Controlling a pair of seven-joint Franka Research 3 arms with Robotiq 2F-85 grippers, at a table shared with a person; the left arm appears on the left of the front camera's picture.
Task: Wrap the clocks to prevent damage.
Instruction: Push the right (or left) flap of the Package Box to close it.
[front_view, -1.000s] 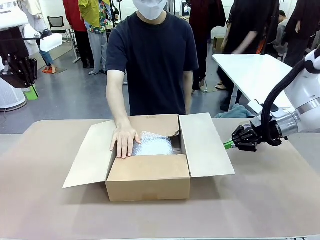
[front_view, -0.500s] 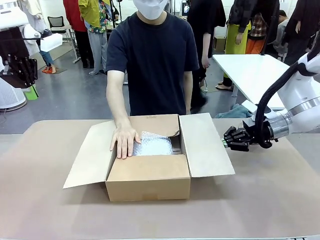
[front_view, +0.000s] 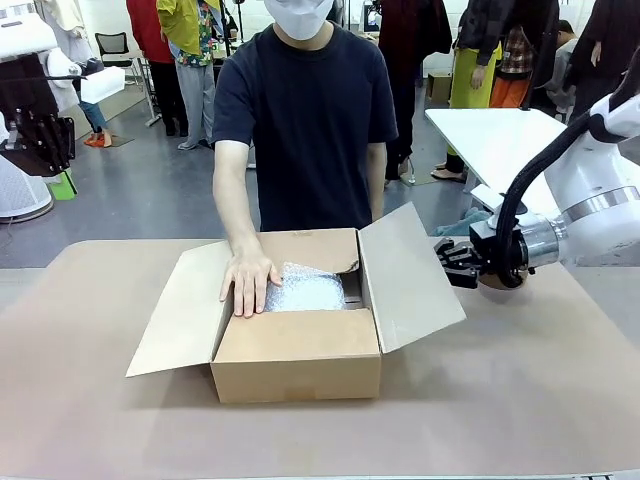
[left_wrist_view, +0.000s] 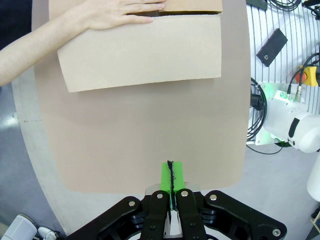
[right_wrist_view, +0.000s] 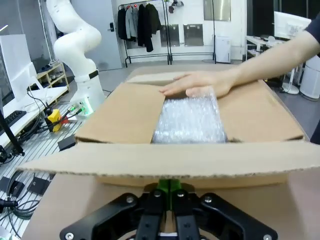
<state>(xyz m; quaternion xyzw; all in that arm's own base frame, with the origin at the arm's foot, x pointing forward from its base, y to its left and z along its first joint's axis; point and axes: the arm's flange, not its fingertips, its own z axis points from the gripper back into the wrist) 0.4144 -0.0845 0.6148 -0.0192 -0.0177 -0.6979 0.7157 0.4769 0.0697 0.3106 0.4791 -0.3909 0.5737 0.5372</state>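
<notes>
Table (front_view: 520, 400): one box (front_view: 295, 365), one bubble-wrapped bundle (front_view: 305, 290), one hand (front_view: 250, 280); left end effector (left_wrist_view: 171, 182), right end effector (right_wrist_view: 167, 186) pressed together.

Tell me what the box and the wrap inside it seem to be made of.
Box: brown corrugated cardboard with a matte surface. Its cut edge looks rough and fluted in the right wrist view. Wrap: probably clear plastic bubble wrap, glossy, with small bumps that catch the light.
</notes>
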